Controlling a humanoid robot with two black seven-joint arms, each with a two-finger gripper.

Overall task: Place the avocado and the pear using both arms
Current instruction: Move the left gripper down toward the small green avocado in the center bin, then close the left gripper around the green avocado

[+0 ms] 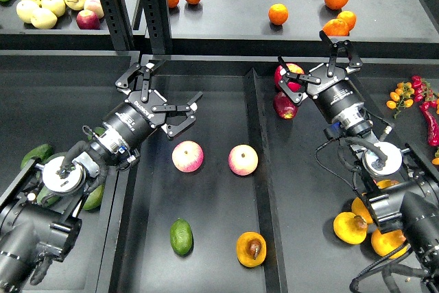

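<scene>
The avocado (pixel 181 236), small and dark green, lies at the front of the middle tray (pixel 206 101). The pear (pixel 251 248), an orange-yellow half with a brown pit, lies just right of it. My left gripper (pixel 164 94) is open and empty, hanging over the tray's back left, well behind the avocado. My right gripper (pixel 317 66) is open and empty over the right tray, next to a red apple (pixel 289 73), far behind the pear.
Two pink-yellow apples (pixel 187 156) (pixel 243 160) lie mid-tray between the grippers and the fruit. A ridge (pixel 259 169) divides the trays. More pear halves (pixel 350 228) lie front right, avocados (pixel 36 156) at left, oranges (pixel 278 13) on the back shelf.
</scene>
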